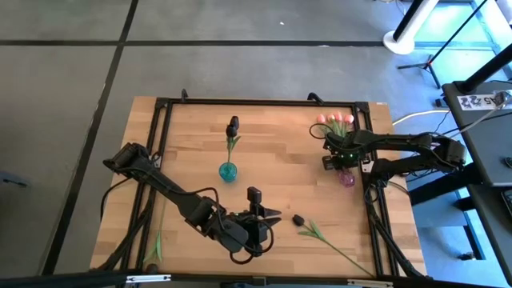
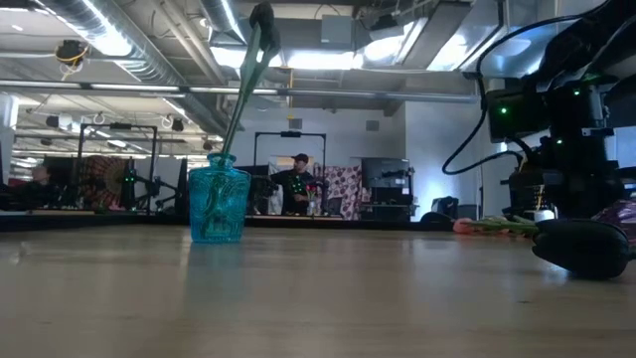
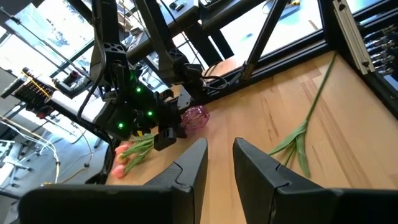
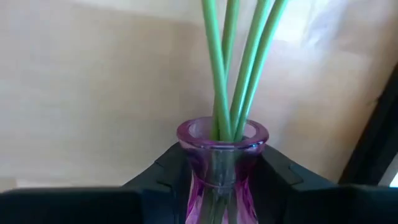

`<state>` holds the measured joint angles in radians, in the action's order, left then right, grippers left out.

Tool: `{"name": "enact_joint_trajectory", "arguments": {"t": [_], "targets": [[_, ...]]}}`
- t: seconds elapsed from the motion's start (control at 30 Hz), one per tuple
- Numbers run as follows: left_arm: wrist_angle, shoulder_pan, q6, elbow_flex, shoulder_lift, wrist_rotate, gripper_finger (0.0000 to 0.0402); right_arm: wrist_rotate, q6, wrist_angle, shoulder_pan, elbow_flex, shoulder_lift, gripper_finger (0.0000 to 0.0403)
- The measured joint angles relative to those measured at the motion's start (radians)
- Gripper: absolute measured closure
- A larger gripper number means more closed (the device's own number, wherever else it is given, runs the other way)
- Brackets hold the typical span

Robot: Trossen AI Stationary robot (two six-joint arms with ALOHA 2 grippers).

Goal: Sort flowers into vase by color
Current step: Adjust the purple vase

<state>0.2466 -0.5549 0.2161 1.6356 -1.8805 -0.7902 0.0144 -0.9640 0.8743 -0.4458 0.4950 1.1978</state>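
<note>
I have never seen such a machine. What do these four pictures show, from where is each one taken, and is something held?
It is a robot with two dark arms at a wooden table. One picture looks down from above, one looks level across the table top, and two come from cameras on the wrists. The right gripper is shut on the purple vase, which lies tipped over on the table with four pink tulips in it. The left gripper is open, holds nothing and points toward that vase. A blue vase stands upright with one black tulip. Another black tulip lies loose on the table. A person shows in the room behind.
</note>
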Motion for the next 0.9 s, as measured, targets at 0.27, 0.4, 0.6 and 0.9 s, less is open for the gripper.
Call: {"name": "enact_joint_trajectory", "arguments": {"t": [0.27, 0.4, 0.6, 0.9], "targets": [[0.0, 0.0, 0.0, 0.0, 0.0, 0.0, 0.0328, 0.052, 0.018, -0.04, -0.001, 0.0, -0.002, 0.0278], [0.0, 0.0, -0.001, 0.0, 0.0, 0.0, 0.0328, 0.098, 0.026, -0.087, -0.001, 0.003, -0.002, 0.0278], [0.0, 0.0, -0.001, 0.0, 0.0, 0.0, 0.0328, 0.149, 0.026, -0.123, -0.001, 0.003, -0.003, 0.0278], [0.007, 0.0, -0.004, 0.0, 0.0, 0.0, 0.0328, 0.287, -0.087, -0.133, 0.142, -0.011, -0.005, 0.0278]]}}
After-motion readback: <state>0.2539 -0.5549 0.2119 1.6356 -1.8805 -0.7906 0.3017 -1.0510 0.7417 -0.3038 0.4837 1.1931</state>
